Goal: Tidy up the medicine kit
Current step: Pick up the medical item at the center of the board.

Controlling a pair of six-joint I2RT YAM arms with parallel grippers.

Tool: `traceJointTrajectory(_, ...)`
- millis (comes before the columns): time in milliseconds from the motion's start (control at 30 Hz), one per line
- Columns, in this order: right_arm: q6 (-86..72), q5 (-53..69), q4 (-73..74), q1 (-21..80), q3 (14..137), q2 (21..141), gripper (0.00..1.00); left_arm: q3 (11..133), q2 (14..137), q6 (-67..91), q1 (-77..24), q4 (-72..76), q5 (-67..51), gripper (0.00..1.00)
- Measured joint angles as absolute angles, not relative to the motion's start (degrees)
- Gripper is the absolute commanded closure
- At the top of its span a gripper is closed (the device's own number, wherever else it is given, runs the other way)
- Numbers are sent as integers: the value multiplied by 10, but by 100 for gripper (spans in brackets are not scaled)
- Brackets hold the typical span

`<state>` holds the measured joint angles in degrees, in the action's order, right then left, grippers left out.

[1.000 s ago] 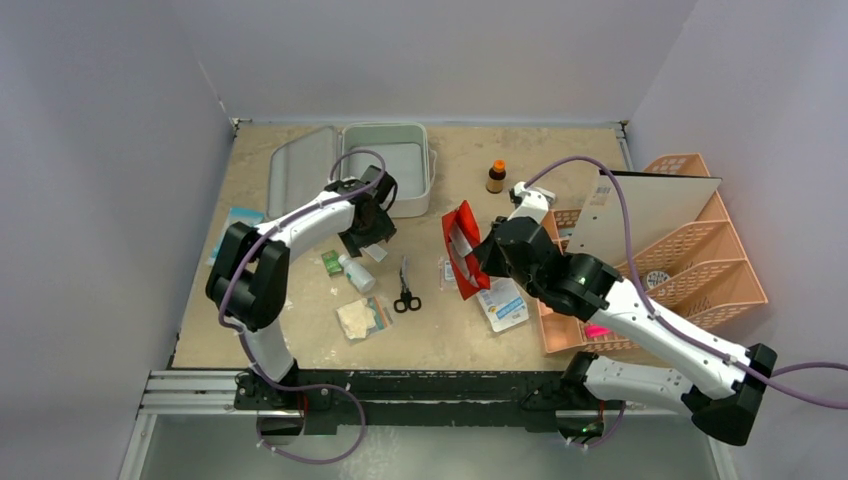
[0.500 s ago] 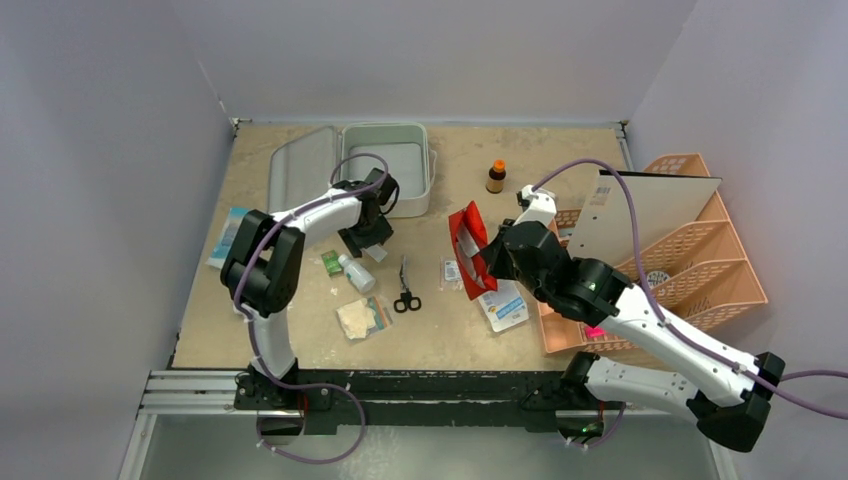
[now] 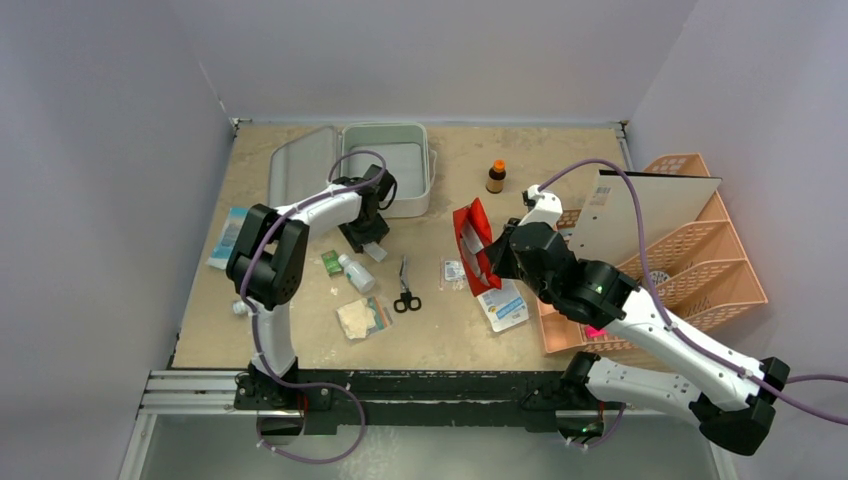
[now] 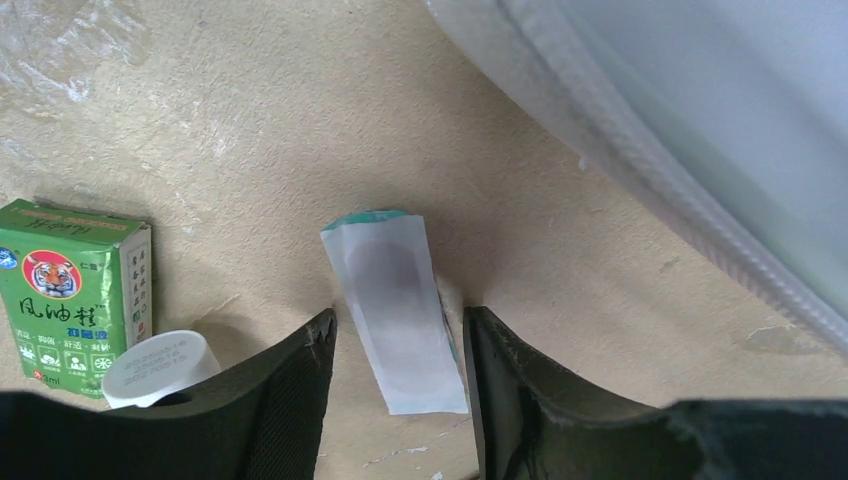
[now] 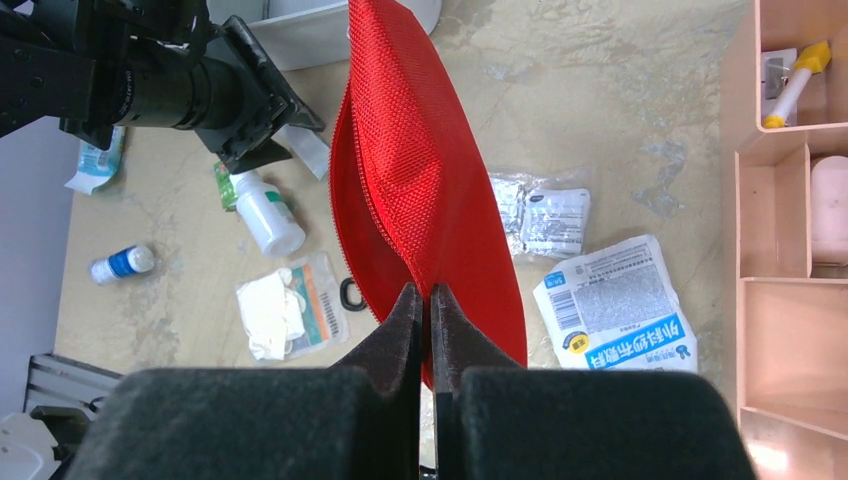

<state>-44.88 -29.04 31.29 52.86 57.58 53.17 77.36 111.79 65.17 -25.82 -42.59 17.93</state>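
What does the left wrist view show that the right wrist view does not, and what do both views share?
Only the left wrist view: the tiger picture on the green box, and the plaster strip seen whole between the open fingers of the left gripper.
Only the right wrist view: the right gripper shut on the red pouch, the blue-and-white packet, the gauze pack, the small blue-labelled bottle and the orange organizer.
Both: the left gripper, plaster strip, green box, white bottle and white case.
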Motion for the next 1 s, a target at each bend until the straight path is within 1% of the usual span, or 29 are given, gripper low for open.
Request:
traceJointTrajectory(100,-448,-291,314,529,576,532,100,774,1118,652,-258,-430,176,62)
traceJointTrajectory(200,-448,-291,314,529,576,532,100,773,1118,653,-258,-432,169,68)
traceJointTrajectory(400,-449,-293,314,529,576,532,100,766,1113,644,-258,-426,146,86)
traceJointTrajectory(533,-449,-295,314,529,576,532,100,760,1106,632,-258,-425,129,100)
traceJointTrajectory(1000,-464,-277,307,529,576,562,100,742,1040,578,-258,-413,78,100)
